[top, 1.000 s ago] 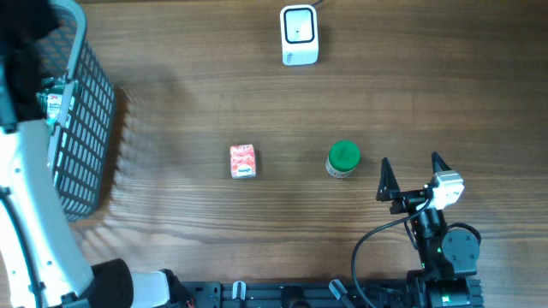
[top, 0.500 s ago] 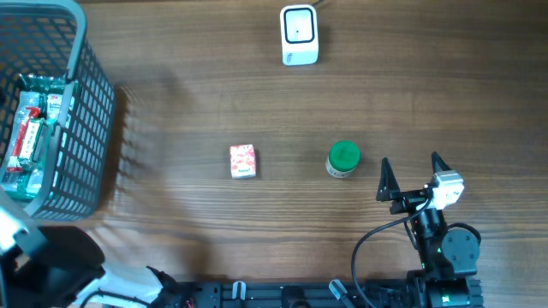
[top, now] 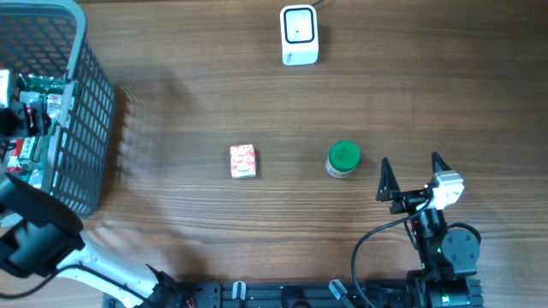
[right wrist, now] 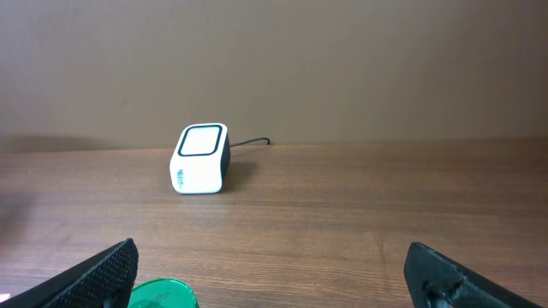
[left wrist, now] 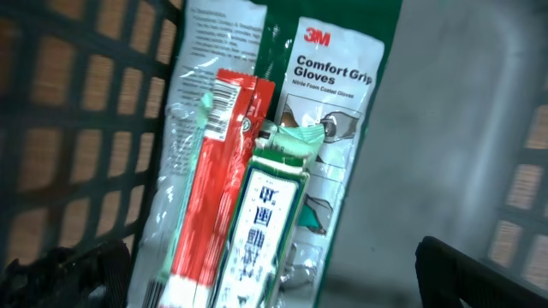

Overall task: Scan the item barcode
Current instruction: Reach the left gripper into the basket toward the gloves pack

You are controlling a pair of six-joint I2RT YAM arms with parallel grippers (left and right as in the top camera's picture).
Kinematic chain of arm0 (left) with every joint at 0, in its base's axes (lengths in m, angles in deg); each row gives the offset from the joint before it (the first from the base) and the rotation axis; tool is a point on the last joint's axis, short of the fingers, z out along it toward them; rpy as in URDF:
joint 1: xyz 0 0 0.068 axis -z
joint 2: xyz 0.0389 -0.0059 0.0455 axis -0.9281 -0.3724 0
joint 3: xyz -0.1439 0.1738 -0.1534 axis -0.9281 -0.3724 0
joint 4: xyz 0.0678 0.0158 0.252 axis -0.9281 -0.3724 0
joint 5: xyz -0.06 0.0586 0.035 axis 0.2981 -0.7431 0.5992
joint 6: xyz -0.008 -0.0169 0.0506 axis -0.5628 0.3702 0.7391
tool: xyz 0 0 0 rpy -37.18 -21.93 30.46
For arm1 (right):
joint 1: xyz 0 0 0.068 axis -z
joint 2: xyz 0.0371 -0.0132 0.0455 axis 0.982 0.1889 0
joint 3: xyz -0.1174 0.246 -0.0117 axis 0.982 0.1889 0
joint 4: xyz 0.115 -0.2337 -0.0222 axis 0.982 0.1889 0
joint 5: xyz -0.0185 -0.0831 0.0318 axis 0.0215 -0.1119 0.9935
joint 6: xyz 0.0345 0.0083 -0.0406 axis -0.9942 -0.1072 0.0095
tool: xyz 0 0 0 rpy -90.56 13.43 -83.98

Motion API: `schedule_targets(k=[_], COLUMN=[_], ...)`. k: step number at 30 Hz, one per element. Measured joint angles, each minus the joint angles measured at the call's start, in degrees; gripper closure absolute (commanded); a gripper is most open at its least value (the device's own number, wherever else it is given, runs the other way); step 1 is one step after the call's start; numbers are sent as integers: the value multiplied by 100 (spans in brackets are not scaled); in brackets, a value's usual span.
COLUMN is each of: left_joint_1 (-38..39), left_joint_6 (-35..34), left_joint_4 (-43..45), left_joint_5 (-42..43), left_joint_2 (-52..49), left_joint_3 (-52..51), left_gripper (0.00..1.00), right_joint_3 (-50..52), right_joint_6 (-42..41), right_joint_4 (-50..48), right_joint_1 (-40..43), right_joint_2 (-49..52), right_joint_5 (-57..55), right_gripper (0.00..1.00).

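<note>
- At left edge of table [top: 197,94], left gripper [left wrist: 270,269] hangs spread and empty over gloves packet [left wrist: 342,111] in basket [top: 86,103].
- Right gripper [top: 410,161], near edge: fingers spread, empty.
- Scanner [top: 299,34]: far edge.

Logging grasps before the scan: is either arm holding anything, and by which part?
Nothing is held. The left gripper hangs open over plastic packets in the grey mesh basket; the right gripper stands open, empty.
</note>
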Motion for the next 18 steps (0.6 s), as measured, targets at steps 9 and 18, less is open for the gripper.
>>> schedule_targets(k=[9,18], left_joint_1=[0,-61], left_joint_6=[378,466], left_joint_4=[142,348], left_joint_5=[0,0], left_joint_2=[-629,-870], left_joint_3=[-2,-2], left_gripper=[0,0], right_joint_3=[0,-2], right_joint_6=[0,0], right_joint_4=[0,0], right_joint_1=[0,0], right_joint_2=[0,0], right_joint_5=[0,0], right_gripper=[0,0])
